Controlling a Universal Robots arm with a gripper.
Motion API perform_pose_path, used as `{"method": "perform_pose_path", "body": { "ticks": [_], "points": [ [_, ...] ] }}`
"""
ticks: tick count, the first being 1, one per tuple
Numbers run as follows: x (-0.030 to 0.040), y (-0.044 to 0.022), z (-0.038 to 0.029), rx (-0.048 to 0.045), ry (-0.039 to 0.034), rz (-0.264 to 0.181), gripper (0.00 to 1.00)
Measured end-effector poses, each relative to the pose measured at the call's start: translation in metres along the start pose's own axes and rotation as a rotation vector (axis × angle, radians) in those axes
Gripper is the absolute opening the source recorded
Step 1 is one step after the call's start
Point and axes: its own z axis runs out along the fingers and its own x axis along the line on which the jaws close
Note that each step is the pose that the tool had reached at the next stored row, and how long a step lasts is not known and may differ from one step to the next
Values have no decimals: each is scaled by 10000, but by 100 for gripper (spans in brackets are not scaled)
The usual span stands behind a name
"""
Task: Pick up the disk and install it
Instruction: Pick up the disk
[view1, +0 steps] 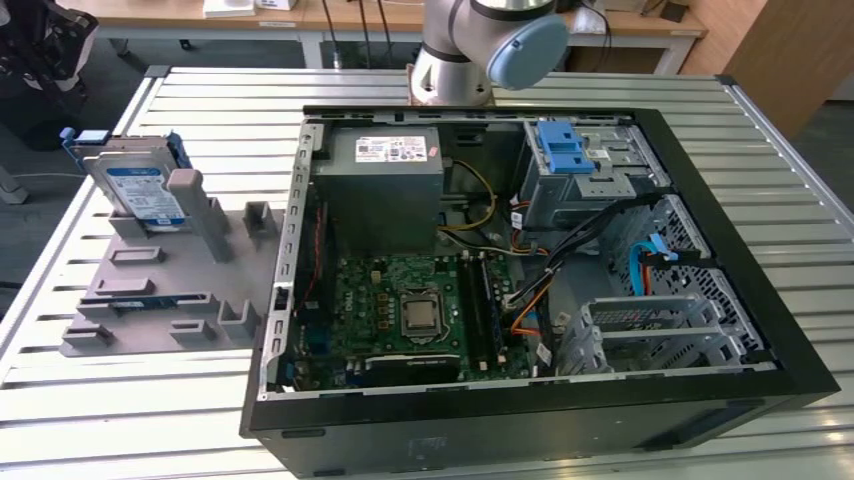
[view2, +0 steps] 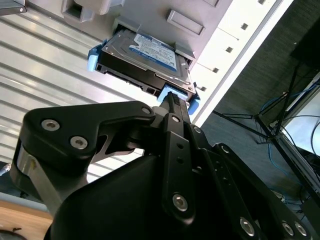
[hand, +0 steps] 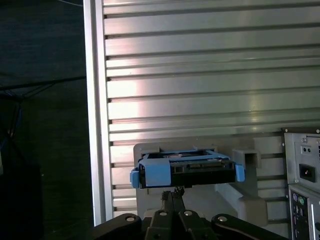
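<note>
Standing on edge in a slot of the grey fixture, the disk sits at the fixture's far end, on the exterior view's left. Label face visible; blue carrier frames it top and sides. Not installed.

Fixture lies on the slatted metal table, its long side just beside the wall of the open computer case. The table's edge rail runs close past the disk's other side, with dark floor beyond it in the first wrist view.

In both wrist views the gripper lines up with the disk's narrow top edge, fingertips drawn together, nothing between them. Tips overlap the blue carrier's rim in the second wrist view; touching or apart, cannot tell.

Room: bare slats on the far side of the fixture in the first wrist view, nothing standing on them. Neighbouring fixture posts stand lower than the disk's upper edge.

Inside the case: power supply box at the far corner, blue latch bracket over the drive cage at the exterior view's right, cables crossing the space between the cage and the board.
</note>
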Motion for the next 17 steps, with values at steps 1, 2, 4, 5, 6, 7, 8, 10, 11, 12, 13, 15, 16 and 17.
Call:
{"method": "perform_pose_path", "body": {
  "ticks": [1,2,4,5,6,7,8,10,11,12,13,15,16,17],
  "points": [
    [0,0,0,0,0,0,11],
    [0,0,0,0,0,-8,11],
    [0,0,0,1,3,-71,11],
    [0,0,-1,1,6,-117,11],
    [0,0,0,1,7,-163,11],
    [0,0,0,2,9,-210,11],
    [0,0,0,1,10,-264,11],
    [0,0,0,3,17,-382,11],
    [0,0,0,3,19,-436,11],
    [0,0,0,3,21,-488,11],
    [0,0,0,3,23,-538,11],
    [0,0,0,4,28,-638,11],
    [0,0,0,4,29,-695,11],
    [0,0,0,5,32,-749,11]
  ]
}}
